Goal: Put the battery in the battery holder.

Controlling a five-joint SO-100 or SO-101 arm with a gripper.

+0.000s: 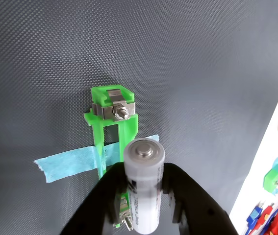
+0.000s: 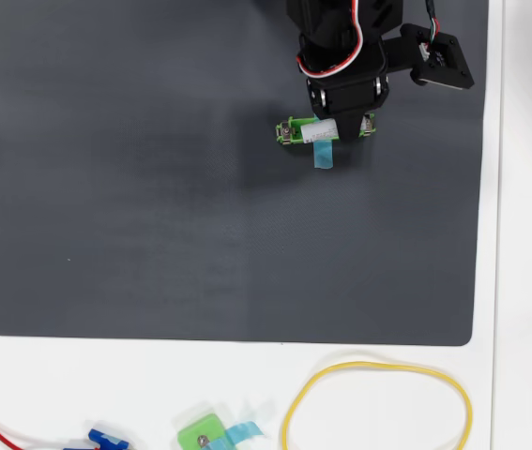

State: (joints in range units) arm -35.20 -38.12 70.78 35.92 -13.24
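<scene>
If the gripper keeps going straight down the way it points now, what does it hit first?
Most likely the battery holder: the gripper holds the battery directly over its green frame, in line with it in the overhead view. The battery would touch first, probably the frame or slot. The remaining gap is unclear.

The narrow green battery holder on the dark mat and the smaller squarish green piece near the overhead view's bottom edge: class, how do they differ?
The narrow bright-green battery holder is a long open frame; the squarish green piece is short and compact. The holder lies on the dark grey mat under the gripper; the piece lies off it on the white surface, away from the arm. Both are green plastic with blue tape.
</scene>
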